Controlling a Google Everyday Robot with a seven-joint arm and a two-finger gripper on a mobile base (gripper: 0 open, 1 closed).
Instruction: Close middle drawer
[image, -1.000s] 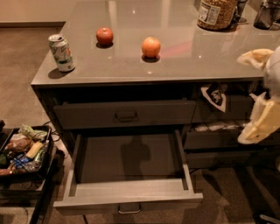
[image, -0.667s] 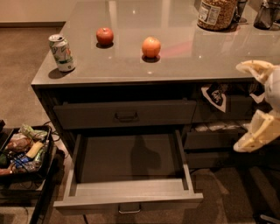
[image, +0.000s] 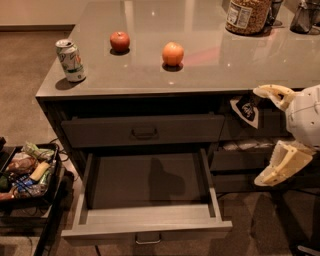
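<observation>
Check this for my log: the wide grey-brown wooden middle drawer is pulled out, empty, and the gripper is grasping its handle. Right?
No. The camera view shows the pale two-finger gripper open at the cabinet's right side, clear of the small pull handle. The wide grey-brown wooden middle drawer is pulled out and empty.

- Looks like a kitchen or break area: a grey table (image: 150, 75) carries a soda can (image: 70, 60), apple (image: 120, 41), orange (image: 172, 53) and snack jar (image: 246, 16).
- Snack tray (image: 56, 165) on a dark stand, left.
- Gripper (image: 257, 136) at right edge, jaws apart.

Nothing legible. Print on the can (image: 70, 60) and the jar (image: 247, 15) cannot be read. The gripper (image: 258, 137) hangs at right edge, fingers spread.
</observation>
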